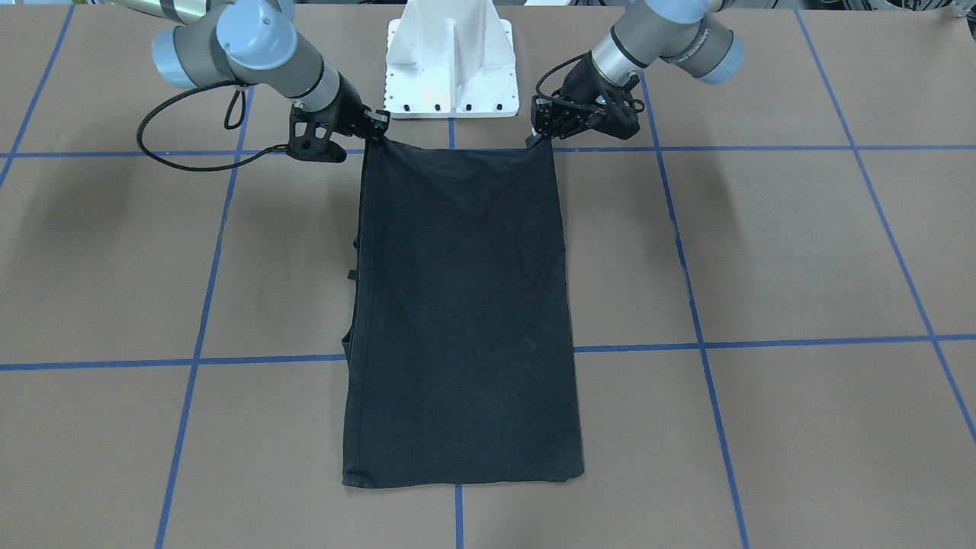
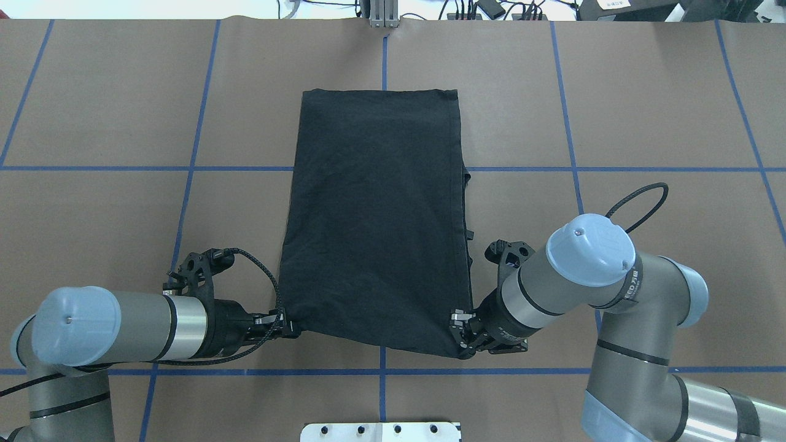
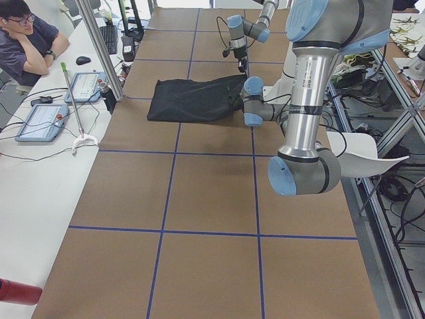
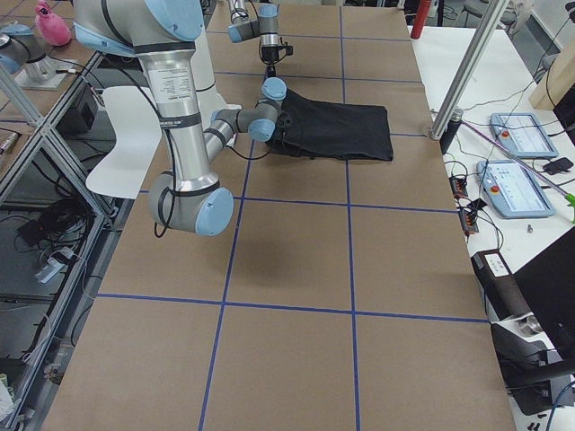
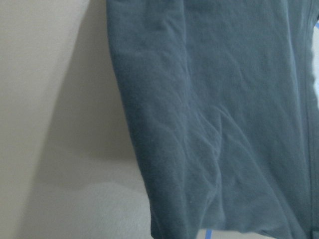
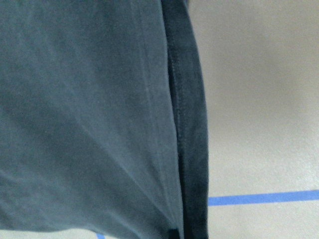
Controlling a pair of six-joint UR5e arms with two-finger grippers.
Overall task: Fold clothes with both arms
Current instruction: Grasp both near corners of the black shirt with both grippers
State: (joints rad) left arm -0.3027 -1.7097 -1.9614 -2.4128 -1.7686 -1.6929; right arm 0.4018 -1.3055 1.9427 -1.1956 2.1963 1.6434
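Observation:
The black T-shirt lies as a long, narrow folded rectangle down the middle of the table, also seen in the front-facing view. Its end nearest the robot is held up off the table by both corners. My left gripper is shut on one corner, on the right in the front-facing view. My right gripper is shut on the other corner. Both wrist views are filled with dark cloth hanging over the brown tabletop; the fingers themselves are out of frame there.
The white pedestal base stands just behind the held edge. Brown paper with blue tape lines covers the table. A side bench holds control tablets, with a person seated beside it. A red object lies at that bench's near end.

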